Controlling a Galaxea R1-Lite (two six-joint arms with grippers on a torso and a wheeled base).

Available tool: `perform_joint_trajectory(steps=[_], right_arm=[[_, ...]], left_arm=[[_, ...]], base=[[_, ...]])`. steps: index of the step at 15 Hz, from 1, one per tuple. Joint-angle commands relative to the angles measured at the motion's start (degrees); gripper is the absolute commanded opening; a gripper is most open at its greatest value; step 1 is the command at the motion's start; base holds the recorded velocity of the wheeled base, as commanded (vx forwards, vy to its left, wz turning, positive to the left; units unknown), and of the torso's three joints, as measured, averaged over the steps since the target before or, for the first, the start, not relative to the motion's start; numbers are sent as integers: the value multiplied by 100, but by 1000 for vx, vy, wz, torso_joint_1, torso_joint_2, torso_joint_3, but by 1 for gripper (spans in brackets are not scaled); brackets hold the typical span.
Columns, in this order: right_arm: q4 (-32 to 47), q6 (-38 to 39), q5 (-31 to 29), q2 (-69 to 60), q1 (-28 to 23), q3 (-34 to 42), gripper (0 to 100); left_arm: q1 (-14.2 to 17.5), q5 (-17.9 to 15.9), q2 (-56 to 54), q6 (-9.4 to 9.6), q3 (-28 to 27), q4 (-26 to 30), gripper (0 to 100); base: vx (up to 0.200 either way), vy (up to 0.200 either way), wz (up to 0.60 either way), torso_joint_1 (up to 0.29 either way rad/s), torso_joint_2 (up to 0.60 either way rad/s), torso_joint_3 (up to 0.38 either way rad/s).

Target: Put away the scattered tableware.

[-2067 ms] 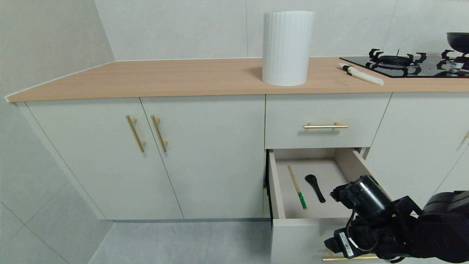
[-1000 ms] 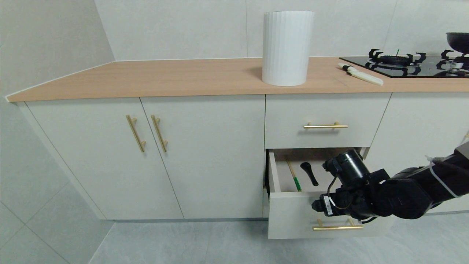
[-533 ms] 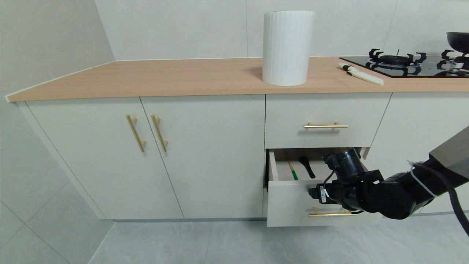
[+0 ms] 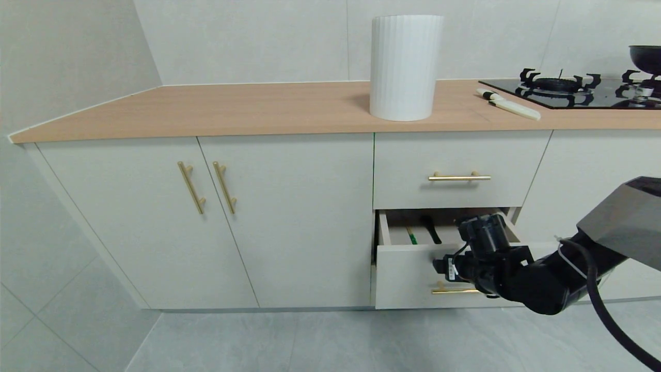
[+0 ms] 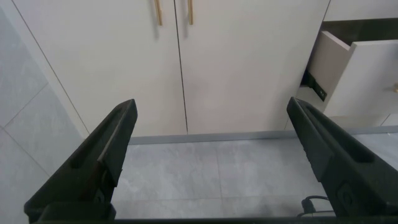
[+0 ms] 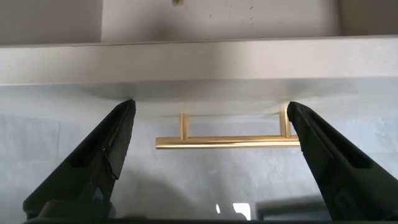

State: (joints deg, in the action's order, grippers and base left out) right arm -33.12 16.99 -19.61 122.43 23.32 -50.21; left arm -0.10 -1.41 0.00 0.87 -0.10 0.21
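Pale grey lower drawer, lower right of head frame, ajar; green-tipped chopsticks, black spoon inside. Right gripper jaws wide, facing gold bar handle; left gripper open too, both empty. Drawer looks rigid, free-sliding: push front mid-handle.

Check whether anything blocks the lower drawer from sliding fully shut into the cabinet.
Nothing visible does. The lower drawer is partly open; the chopsticks and black spoon lie inside it, neither poking over its rim. The right gripper is open at the front panel, by the gold handle.
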Motion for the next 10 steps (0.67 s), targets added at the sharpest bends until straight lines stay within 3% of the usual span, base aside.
perform_joint_trajectory(steps=[1,5,10], right_arm=[[-177,-3,-113,176,-47,-6,100],[-1003,-21,-341,519,-100,-15,100],[-1469,-29,-420,861,-249,-112,100]], left_arm=[[1,1,0,1,1,-3,100],[1,1,0,1,1,-3,100],[1,1,0,1,1,-3,100]], base=[[0,0,0,0,0,0],[0,0,0,0,0,0],[0,0,0,0,0,0]])
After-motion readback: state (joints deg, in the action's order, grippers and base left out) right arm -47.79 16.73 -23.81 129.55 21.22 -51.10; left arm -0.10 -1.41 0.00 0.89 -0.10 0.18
